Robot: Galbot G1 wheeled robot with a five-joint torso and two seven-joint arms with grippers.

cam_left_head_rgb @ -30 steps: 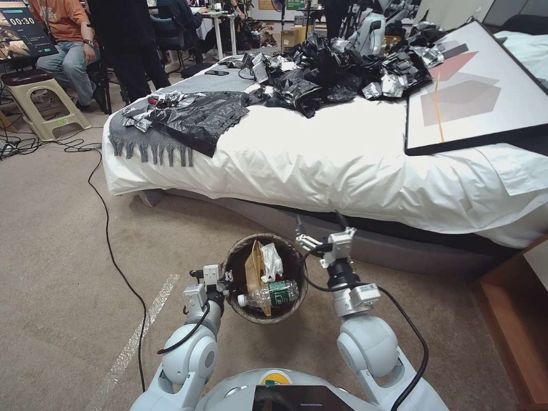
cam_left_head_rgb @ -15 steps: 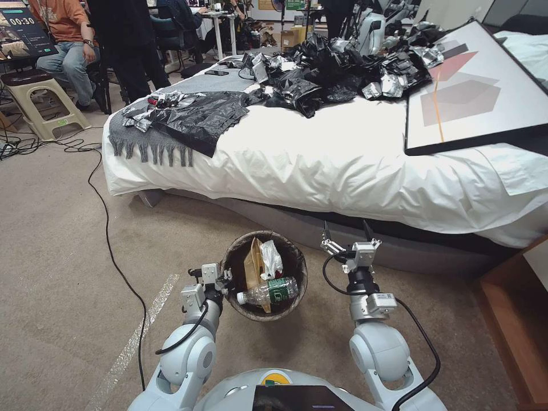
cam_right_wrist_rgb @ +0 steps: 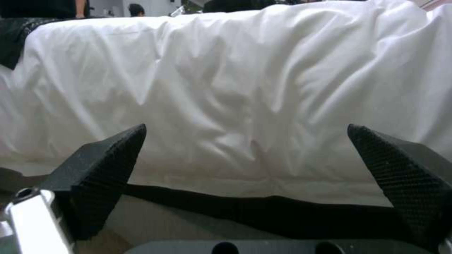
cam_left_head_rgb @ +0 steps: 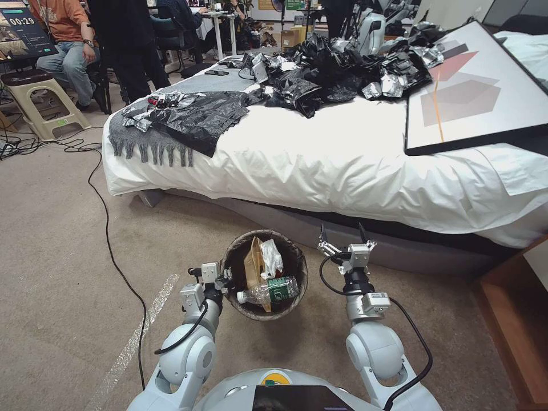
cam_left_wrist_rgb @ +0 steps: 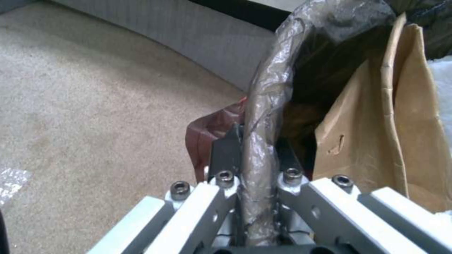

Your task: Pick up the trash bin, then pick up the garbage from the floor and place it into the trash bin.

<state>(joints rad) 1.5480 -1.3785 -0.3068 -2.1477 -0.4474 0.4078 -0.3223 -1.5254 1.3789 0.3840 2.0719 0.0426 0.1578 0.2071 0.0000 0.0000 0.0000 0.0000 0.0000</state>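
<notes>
Left hand (cam_left_head_rgb: pixel 224 278) clamps the trash bin (cam_left_head_rgb: pixel 297 273) by its left rim, holding it just off the carpet (cam_left_head_rgb: pixel 57 240) near the bed (cam_left_head_rgb: pixel 342 160); the left wrist view shows the fingers (cam_left_wrist_rgb: pixel 226 151) pinching the bagged rim. Inside: tan paper bag (cam_left_head_rgb: pixel 253 264), white tissue (cam_left_head_rgb: pixel 272 258), clear bottle (cam_left_head_rgb: pixel 268 293). Right hand (cam_left_head_rgb: pixel 342 234) sits just right of the bin, apart from it, fingers spread wide, empty, pointing at the bed's white sheet (cam_right_wrist_rgb: pixel 245 88).

A dark rectangular display screen (cam_left_head_rgb: pixel 23 34) at the far left of the room shows the white digits "00:29". The green label on the clear plastic bottle (cam_left_head_rgb: pixel 268 292) lying in the round lined trash bin (cam_left_head_rgb: pixel 297 257) is too small to read.
</notes>
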